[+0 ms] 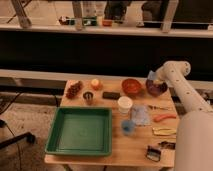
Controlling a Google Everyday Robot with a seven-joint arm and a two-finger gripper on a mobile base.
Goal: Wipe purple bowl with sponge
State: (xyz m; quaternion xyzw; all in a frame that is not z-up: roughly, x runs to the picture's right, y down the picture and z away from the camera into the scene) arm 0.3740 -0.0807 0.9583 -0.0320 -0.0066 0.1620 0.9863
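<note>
A wooden table [115,150] stands on a speckled floor, with a dark counter and railing behind it. The purple bowl [156,89] sits at the table's far right corner, just right of the orange-red bowl [131,86].

The white arm [187,95] rises from the near right, runs up along the table's right edge and bends at a rounded elbow above the purple bowl, so the wrist turns down and left toward it. The gripper [154,78] hangs right over the purple bowl's far rim, with the sponge [151,75] showing as a light blue patch at its tip. I cannot tell whether the fingers are apart or closed on it.

Left of the orange-red bowl lie a dark block [111,95], a small orange thing [95,83] and a reddish-brown cluster [74,89]. A white cup [124,104] stands in front of the orange-red bowl, with a blue-grey cloth [140,114] and blue cup [128,126] nearer. A green tray [80,131] fills the near left.
</note>
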